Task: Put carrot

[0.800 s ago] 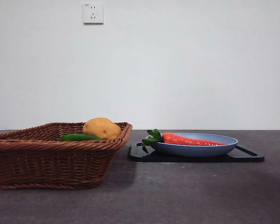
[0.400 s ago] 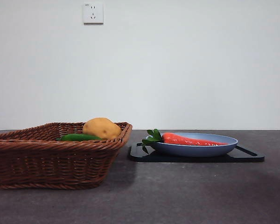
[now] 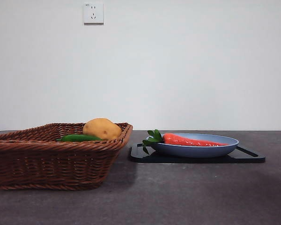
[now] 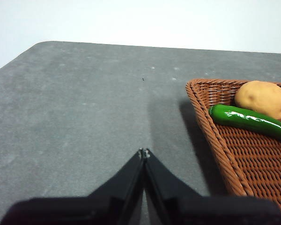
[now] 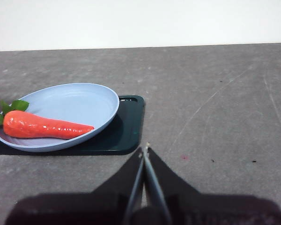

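The long, tapered orange-red carrot (image 3: pixel 193 140) with green leaves at its thick end lies on its side in the shallow light-blue oval plate (image 3: pixel 196 150), its leafy end poking over the rim toward the basket. The plate sits on a flat black rectangular tray (image 3: pixel 253 157) on the dark grey desk (image 3: pixel 178 197). Just beside the tray stands a brown woven wicker basket (image 3: pixel 51 164) holding a rounded tan-yellow potato (image 3: pixel 101 128) and a slim dark green chili pepper (image 3: pixel 78 138) lying against it. The right hand (image 5: pixel 144 152) hangs over bare desk near the tray, its two black jaws pressed together and empty; the left hand (image 4: pixel 144 153) waits beside the basket, jaws likewise closed on nothing. Neither touches the carrot. If it is meant to be picked up, the risks look plain: the smooth tapered body may slip out of a grip taken near the thin tip, a descent too close to the rim could tip or shove the plate on its tray, and jaws not parted first would merely push the carrot.
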